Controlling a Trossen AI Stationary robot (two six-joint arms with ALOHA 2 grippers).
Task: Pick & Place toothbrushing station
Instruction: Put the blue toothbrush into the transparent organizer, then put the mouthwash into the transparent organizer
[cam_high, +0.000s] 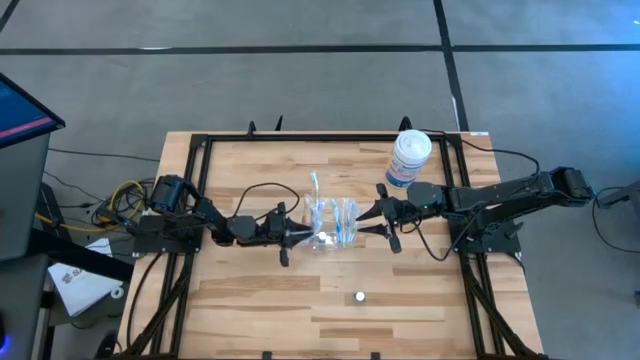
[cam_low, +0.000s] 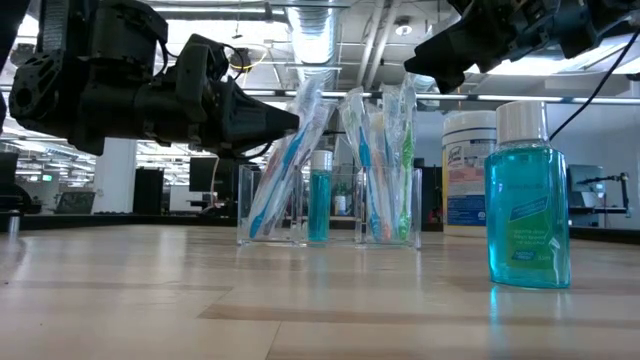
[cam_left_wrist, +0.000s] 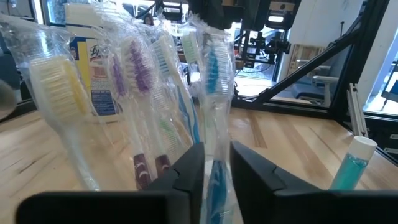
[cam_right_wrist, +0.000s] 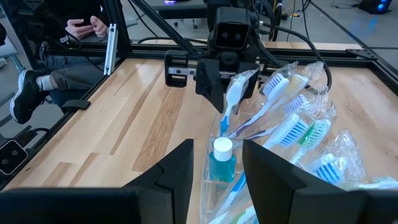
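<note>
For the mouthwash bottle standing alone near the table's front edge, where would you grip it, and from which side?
Grip the mouthwash bottle across its flat teal body below the white cap, coming in level from the side rather than from above. It stands upright and apart from the clear holder and the wipes tub, so both broad faces look free. The cap is narrow and round, probably a poorer hold.

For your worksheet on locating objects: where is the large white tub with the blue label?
In the high view the white tub stands at the table's far right, beside the right arm, beyond the clear holder of toothbrushes.

2 matte-black jointed arms (cam_high: 240, 228) trailing black cables; wedge-shaped fingers (cam_right_wrist: 177, 168), seemingly plain plastic.
</note>
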